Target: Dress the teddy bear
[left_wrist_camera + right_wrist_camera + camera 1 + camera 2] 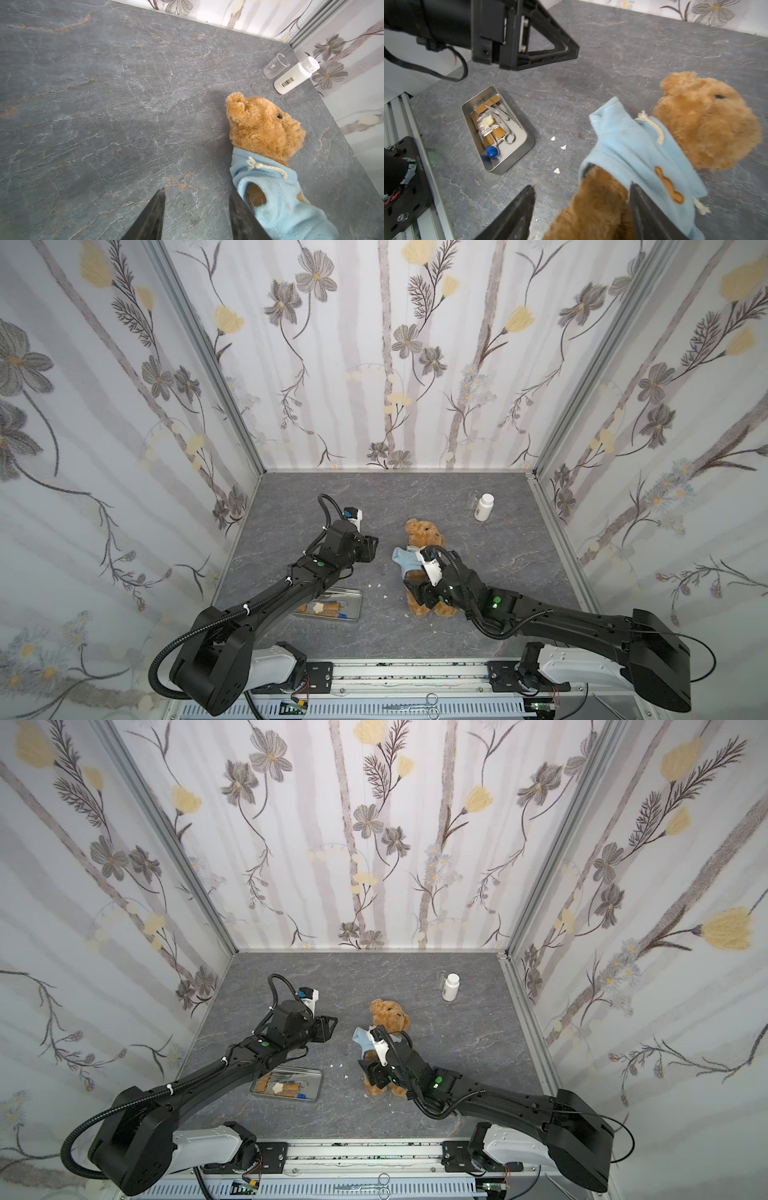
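Two pincers, both parted & empty: left pincer [197, 192] hangs near the light blue shirt [276, 199]; right pincer [581, 186] straddles the lower body of the teddy bear [424, 533], which lies on its back mid-tabletop [519, 580]. Risk, imo: one sleeve [604, 118] has the arm inside, so tugging the hem could bunch fabric or drag the bear.
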`<state>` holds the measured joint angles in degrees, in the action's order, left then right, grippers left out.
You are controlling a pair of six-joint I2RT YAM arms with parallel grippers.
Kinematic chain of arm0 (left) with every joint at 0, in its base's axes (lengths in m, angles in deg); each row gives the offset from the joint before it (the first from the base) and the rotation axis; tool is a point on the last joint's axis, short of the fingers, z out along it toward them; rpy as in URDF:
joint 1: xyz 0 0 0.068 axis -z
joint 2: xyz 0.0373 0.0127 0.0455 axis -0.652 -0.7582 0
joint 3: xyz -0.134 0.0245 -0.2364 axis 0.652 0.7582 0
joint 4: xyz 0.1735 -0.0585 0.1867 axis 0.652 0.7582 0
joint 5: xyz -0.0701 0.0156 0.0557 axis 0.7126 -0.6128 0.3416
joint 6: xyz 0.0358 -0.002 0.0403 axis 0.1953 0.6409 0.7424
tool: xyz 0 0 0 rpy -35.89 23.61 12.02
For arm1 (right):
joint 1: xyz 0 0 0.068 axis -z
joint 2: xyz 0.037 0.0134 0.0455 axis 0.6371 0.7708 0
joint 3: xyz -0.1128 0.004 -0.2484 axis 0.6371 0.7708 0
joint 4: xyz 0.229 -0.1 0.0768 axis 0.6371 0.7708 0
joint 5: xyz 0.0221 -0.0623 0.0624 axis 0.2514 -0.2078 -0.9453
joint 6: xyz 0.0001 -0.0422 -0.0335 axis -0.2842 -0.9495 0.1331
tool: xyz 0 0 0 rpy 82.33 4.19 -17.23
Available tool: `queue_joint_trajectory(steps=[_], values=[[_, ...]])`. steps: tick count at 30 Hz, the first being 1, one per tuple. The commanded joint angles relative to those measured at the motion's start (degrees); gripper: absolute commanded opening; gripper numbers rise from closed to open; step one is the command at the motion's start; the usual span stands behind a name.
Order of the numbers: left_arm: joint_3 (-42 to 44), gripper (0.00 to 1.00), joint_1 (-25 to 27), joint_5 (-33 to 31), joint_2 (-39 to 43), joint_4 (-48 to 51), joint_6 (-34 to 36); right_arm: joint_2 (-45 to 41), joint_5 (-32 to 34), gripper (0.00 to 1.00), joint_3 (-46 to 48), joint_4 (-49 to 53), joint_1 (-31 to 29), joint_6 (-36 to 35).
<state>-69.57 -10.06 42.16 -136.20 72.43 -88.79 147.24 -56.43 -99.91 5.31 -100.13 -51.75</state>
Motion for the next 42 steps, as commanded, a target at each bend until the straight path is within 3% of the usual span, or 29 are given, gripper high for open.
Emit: queue_joint_trajectory(steps=[1, 7, 14, 17, 20, 25, 29, 35, 42], values=[[-0.6, 0.50, -0.2, 1.0, 0.3, 0.4, -0.6, 4.0, 0.6, 0.65, -2.3, 1.1, -2.3, 3.3], [-0.7, 0.43, -0.2, 8.6, 0.3, 1.2, 3.2, 4.0, -3.9, 0.44, 2.4, 2.9, 0.1, 8.9], [-1.9, 0.30, 1.5, 15.6, -1.8, 1.0, 9.5, -4.2, -0.9, 0.32, 7.9, 11.4, 8.1, 12.4], [-2.9, 0.26, 4.4, 16.0, -3.1, 0.9, 11.0, -8.0, 1.5, 0.33, 8.0, 12.2, 10.0, 11.3], [-2.9, 0.23, 8.5, 15.3, -2.8, 0.9, 13.9, -11.9, 2.2, 0.41, 7.3, 11.6, 10.3, 8.9], [0.5, 0.21, 14.3, 9.9, 0.3, -0.1, 21.0, -16.4, -3.5, 0.52, 8.9, 6.6, 10.5, 7.5], [3.2, 0.19, 15.3, 7.6, 3.8, -2.2, 21.7, -16.0, -9.3, 0.51, 11.7, 1.2, 10.5, 10.7], [8.1, 0.18, 17.1, 8.0, 6.4, -8.9, 24.0, -11.3, -3.2, 0.51, 10.6, 0.4, 10.5, 11.0], [10.1, 0.16, 18.7, 8.2, 7.1, -12.3, 31.6, -5.8, 0.1, 0.47, 9.9, -3.0, 11.1, 11.5]])
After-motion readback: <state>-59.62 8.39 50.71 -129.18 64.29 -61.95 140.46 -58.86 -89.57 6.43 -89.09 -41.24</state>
